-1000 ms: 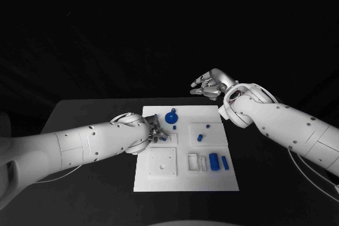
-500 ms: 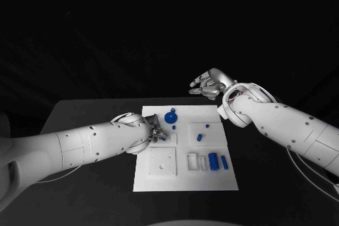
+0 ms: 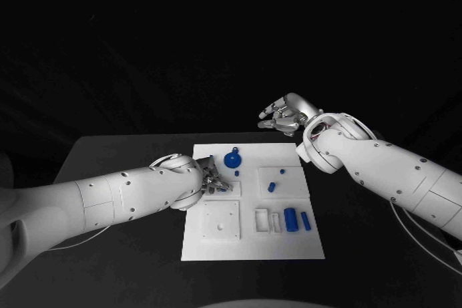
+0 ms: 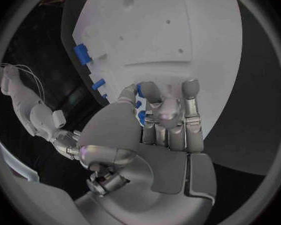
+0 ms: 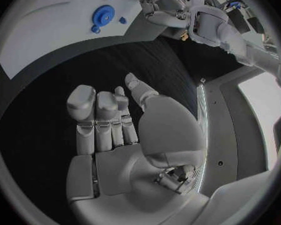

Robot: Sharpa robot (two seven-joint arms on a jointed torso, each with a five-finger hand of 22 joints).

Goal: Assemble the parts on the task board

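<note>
Left hand (image 4: 154, 116), pinching a small blue part (image 4: 140, 104), is over the task board (image 3: 217, 244), while the empty, half-spread right hand (image 3: 286, 114) is raised well beyond it.

The task board (image 3: 217, 248) looks like matt white plastic, the parts (image 3: 291, 220) smooth blue plastic, the worktop (image 3: 125, 154) matt black, and the left hand (image 4: 159, 135) glossy silver metal.
</note>
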